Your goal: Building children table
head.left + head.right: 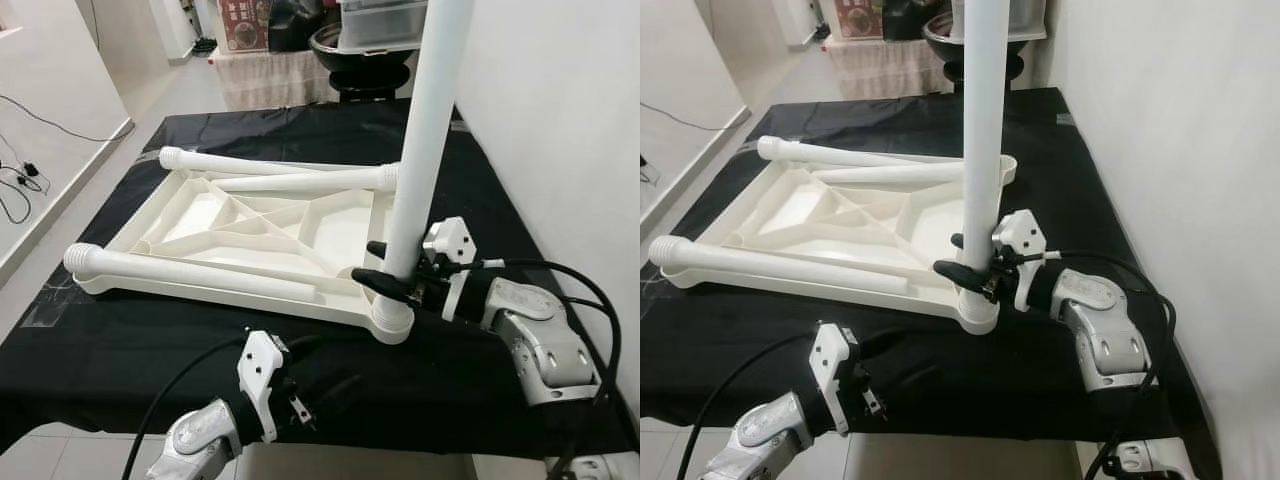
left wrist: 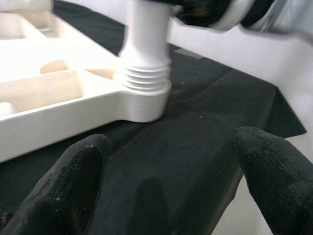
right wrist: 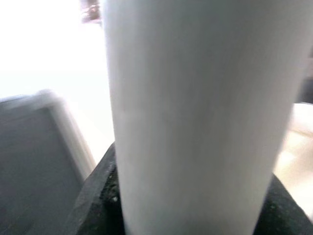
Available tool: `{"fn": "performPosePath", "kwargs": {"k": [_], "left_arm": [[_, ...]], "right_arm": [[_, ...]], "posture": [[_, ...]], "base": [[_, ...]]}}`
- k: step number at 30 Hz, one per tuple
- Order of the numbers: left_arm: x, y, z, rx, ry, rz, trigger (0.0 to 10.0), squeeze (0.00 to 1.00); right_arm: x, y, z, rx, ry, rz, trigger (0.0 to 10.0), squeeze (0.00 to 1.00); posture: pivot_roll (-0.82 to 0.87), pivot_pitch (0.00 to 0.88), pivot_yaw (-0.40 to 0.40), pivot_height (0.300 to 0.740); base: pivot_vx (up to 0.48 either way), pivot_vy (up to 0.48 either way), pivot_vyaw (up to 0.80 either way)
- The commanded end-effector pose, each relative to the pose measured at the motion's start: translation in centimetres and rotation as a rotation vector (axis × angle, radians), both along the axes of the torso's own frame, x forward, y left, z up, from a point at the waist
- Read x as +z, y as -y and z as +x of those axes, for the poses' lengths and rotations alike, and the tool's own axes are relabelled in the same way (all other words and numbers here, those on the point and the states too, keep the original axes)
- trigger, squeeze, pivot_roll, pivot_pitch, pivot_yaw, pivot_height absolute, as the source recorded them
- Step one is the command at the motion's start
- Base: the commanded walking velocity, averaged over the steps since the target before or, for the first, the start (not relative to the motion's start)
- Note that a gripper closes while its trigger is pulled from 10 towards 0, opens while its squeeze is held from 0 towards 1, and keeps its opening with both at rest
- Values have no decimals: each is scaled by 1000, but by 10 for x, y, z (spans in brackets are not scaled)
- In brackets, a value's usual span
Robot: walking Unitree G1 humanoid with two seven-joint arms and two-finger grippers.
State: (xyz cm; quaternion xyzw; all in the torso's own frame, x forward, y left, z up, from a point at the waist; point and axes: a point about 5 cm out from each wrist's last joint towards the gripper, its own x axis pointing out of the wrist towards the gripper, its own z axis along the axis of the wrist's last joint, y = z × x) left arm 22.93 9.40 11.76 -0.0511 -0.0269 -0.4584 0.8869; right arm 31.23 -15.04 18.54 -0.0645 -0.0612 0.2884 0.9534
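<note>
- Black cloth [image 1: 200, 340] covers a low table that stands beside a white wall [image 1: 560, 120], with a pale floor on the other side.
- On the cloth lies the white plastic tabletop [image 1: 250, 225], turned upside down, so that its ribs are seen.
- One white leg [image 1: 425, 130] stands upright in the near corner socket [image 1: 392, 322] on the robot's right side; its threaded end sits in the socket, as the left wrist view shows.
- Three other legs lie flat on the tabletop: one along the near edge [image 1: 190, 272], two near the far edge [image 1: 260, 162].
- The right gripper [image 1: 385, 268] is pinching the upright leg low, just above the socket, with one black finger on each side of it.
- The left gripper [image 2: 166, 171] is near the front edge of the table, low, apart from the tabletop. Its two fingers [image 2: 73, 176] are spread wide and hold nothing, and they point toward the corner socket.
</note>
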Motion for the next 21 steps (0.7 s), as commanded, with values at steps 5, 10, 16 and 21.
{"fn": "performPosePath", "kwargs": {"k": [5, 10, 16, 21], "left_arm": [[-1, -3, -1, -6, -9, 6, 10000, 0], [-1, -4, -1, -8, -13, 6, 10000, 0], [-1, -3, 1, -7, -13, 2, 10000, 0], [-1, -2, 2, -4, -12, 0, 10000, 0]], "right_arm": [[-50, -16, -30, -236, -133, -85, 0, 0], [-48, -22, -29, -224, -136, -70, 0, 0], [-36, -29, -18, -46, -126, 32, 10000, 1000], [-23, -39, -16, 107, -91, 28, 10000, 1000]], "posture": [[-64, 148, 71, 740], [-63, 148, 71, 740], [-60, 142, 63, 740], [-45, 134, 56, 740]], "base": [[0, 0, 0], [0, 0, 0], [0, 0, 0], [0, 0, 0]]}}
